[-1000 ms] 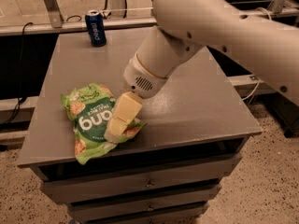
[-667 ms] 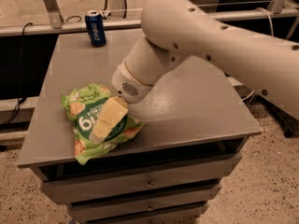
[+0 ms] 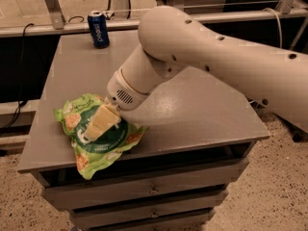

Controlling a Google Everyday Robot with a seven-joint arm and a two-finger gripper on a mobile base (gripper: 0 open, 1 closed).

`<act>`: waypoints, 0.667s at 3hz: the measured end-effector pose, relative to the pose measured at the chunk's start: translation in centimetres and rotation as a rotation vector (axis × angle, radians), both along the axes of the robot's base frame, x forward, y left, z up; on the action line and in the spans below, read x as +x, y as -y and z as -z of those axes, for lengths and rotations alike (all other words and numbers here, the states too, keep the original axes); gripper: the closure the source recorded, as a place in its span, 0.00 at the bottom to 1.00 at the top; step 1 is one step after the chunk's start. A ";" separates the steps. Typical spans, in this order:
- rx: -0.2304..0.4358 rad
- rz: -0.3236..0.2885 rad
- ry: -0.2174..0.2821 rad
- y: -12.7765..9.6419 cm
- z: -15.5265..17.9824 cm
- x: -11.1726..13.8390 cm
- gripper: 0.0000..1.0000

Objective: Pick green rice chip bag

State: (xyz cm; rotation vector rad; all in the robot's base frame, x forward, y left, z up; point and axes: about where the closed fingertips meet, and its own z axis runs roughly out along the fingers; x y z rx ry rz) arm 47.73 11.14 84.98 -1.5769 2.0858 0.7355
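Note:
The green rice chip bag [image 3: 117, 139] lies flat on the front left part of the grey cabinet top [image 3: 202, 114], with its dark green round label facing up. Its lower end hangs a little over the front edge. My gripper [image 3: 99, 123] is pale yellow and comes down from the right on the big white arm [image 3: 202, 57]. It rests on the middle of the bag and covers part of the label.
A blue soda can [image 3: 98, 29] stands upright at the back left of the cabinet top. Drawers [image 3: 154, 189] run below the front edge. Metal rails and cables lie behind the cabinet, and the floor is speckled.
My arm has swung left and down, moving the gripper from the bag's right edge onto its middle. The bag has shifted a little left and toward the front, and the can has stayed in place.

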 end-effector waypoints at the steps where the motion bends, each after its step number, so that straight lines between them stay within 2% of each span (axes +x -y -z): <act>1: 0.015 0.026 0.020 0.1 -0.4 0.8 0.64; 2: 0.036 0.046 0.060 0.7 -1.8 2.1 0.86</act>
